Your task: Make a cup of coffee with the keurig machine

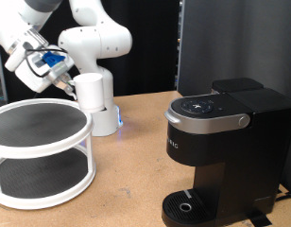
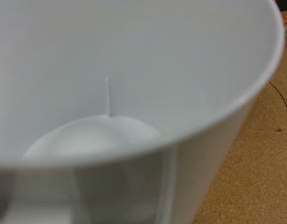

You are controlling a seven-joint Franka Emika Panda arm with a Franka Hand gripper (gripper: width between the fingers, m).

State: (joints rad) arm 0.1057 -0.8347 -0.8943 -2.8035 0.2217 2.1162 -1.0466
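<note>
A white two-tier round rack [image 1: 40,156] with dark mesh shelves stands on the brown bench [image 1: 136,170] at the exterior view's left. A black panel [image 1: 235,43] rises behind, at the exterior view's right.

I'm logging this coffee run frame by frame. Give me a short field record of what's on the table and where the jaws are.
gripper: at the exterior view's upper left, at the rim of the cup
cup: white, upright, held above the table; its inside fills the wrist view and looks empty
keurig machine: black, lid down, at the exterior view's right; nothing on its round base
rack: white two-tier round stand at the exterior view's left, beside the cup
table: brown surface
</note>
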